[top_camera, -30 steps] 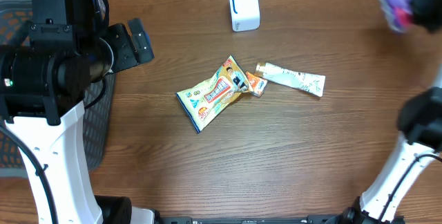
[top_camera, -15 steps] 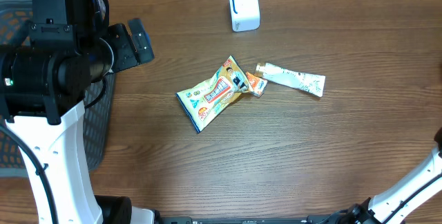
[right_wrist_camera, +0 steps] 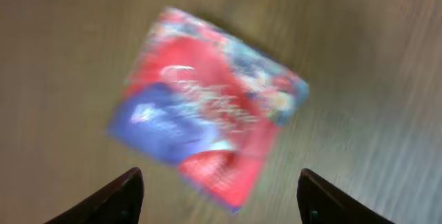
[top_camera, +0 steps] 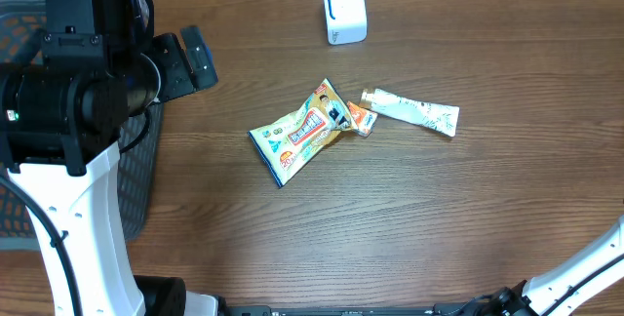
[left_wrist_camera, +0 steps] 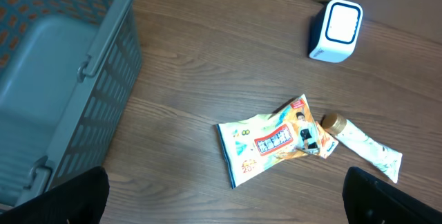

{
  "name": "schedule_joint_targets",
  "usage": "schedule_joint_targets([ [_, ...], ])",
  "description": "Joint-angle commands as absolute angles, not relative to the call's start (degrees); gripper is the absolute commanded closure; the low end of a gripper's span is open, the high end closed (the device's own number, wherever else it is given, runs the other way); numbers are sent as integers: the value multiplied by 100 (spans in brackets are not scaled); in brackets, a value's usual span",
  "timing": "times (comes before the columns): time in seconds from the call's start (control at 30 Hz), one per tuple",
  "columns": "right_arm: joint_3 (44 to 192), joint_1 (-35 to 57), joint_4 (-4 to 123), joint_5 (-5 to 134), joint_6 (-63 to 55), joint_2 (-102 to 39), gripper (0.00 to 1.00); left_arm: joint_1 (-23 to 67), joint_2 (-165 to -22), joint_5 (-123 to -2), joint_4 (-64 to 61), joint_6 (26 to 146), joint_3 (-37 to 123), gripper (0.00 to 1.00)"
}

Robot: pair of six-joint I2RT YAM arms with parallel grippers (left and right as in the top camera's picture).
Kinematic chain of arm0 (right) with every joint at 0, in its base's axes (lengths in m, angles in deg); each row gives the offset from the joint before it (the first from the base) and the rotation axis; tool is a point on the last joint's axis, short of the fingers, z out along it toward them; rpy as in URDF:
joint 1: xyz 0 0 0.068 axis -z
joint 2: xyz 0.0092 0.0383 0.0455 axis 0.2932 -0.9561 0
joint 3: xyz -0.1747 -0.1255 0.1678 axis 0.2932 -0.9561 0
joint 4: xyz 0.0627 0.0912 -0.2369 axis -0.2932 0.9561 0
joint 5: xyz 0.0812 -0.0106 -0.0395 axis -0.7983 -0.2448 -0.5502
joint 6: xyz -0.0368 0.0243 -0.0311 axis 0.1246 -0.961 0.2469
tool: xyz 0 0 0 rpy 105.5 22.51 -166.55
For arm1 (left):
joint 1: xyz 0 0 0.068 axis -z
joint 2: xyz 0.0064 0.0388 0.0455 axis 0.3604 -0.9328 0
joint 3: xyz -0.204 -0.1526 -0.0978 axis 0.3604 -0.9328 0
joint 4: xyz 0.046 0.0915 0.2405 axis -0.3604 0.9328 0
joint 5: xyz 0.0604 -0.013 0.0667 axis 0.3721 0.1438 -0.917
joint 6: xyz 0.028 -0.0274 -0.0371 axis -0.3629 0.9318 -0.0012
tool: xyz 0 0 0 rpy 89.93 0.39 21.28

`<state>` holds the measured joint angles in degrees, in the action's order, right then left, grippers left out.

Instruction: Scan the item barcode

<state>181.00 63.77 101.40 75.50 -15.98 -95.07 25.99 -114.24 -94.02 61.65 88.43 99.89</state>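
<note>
— What just changed on your right?
— My right end effector (right_wrist_camera: 221,182) has let go. A second ago it was clamped on the red-and-blue packet (right_wrist_camera: 207,106); now its fingers stand wide with nothing between them. The packet is just ahead of the fingertips, too blurred to tell whether it is falling or already down. That end effector has also swung out of the overhead view.
— So that item is finished?
— I'd judge so: it looks set aside. My left end effector (left_wrist_camera: 224,189) hangs wide and empty, as before. Ahead of it on the counter (left_wrist_camera: 207,58) lie the snack packet (left_wrist_camera: 276,144) and, just beside it, the tube (left_wrist_camera: 362,148). Farther ahead stands the scanner (left_wrist_camera: 335,30). One of those two likely goes next.
</note>
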Motion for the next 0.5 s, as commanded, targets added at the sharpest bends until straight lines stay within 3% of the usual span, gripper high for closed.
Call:
schedule_joint_targets([
  [0.0, 18924, 6217, 10219, 5629, -1004, -9426, 20, 2592, -11431, -9472, 6159, 8793, 10000, 0],
  [0.1, 19053, 5944, 10146, 3894, -678, -9426, 17, 2592, -11431, -9474, 6159, 8793, 10000, 0],
  [0.2, 19022, 5463, 10293, 3218, -283, -9426, 17, 2592, -11431, -9474, 6159, 8793, 10000, 0],
  [0.47, 18686, 3492, 11027, 4324, 1479, -9440, 13, 2592, -11431, -9472, 6159, 8793, 10000, 0],
])
